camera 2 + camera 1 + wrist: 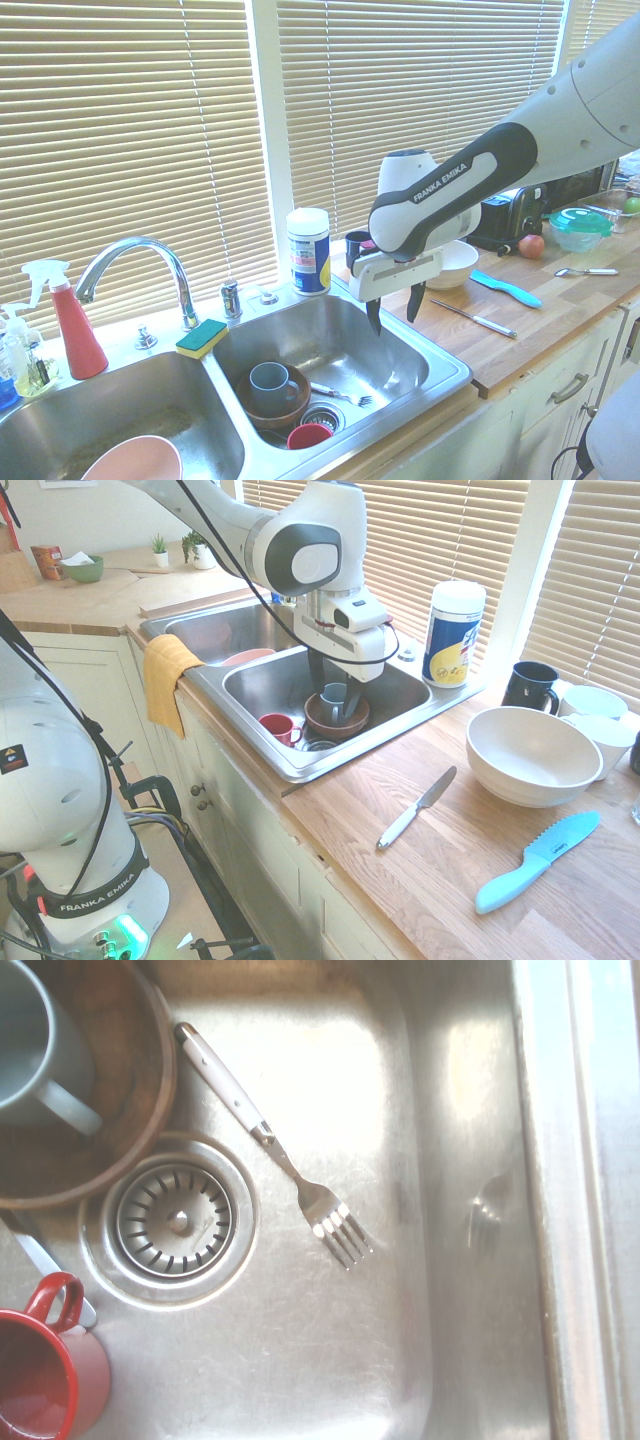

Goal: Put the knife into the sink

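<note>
The knife [415, 808] [480, 318], slim with a white handle and a short silver blade, lies flat on the wooden counter to the right of the sink [300, 765] [440, 375]. My gripper [335, 692] [395, 308] hangs open and empty over the sink's right basin, fingers pointing down and well apart from the knife. The wrist view looks straight down into this basin [480, 1110], onto the drain [175, 1222]; the knife does not show there.
In the basin sit a brown bowl holding a grey mug [335, 715] [272, 393], a red cup [280, 727] [45, 1370] and a white-handled fork [270, 1140]. On the counter are a light-blue serrated knife [535, 860], a white bowl [532, 755] and a wipes canister [452, 635].
</note>
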Controlling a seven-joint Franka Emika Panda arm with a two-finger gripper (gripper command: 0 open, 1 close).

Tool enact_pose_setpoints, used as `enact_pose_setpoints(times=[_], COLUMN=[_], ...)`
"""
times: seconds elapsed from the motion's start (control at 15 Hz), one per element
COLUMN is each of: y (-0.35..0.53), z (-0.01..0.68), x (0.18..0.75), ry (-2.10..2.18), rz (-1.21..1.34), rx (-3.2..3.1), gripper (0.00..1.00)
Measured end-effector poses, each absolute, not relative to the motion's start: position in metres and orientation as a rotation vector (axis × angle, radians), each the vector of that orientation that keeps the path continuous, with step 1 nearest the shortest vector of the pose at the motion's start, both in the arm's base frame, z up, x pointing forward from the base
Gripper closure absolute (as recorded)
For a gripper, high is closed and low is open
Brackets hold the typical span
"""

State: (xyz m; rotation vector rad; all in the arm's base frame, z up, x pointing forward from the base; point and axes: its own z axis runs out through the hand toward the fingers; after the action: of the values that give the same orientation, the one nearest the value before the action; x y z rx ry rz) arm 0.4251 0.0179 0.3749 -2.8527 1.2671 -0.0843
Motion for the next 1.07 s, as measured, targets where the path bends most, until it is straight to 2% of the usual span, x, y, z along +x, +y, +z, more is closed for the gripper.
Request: enact_pose_setpoints(times=[0.27,0.67,1.07], y=[0.007,-0.084,-0.157], z=[0.381,0.405,0.374], x=[0.425,0.395,0.351], ry=[1.294,1.058,1.080], rz=[-0.108,-0.104,-0.086], rx=[-2.840,-2.986,-2.949], gripper=[0.00,0.00,0.00])
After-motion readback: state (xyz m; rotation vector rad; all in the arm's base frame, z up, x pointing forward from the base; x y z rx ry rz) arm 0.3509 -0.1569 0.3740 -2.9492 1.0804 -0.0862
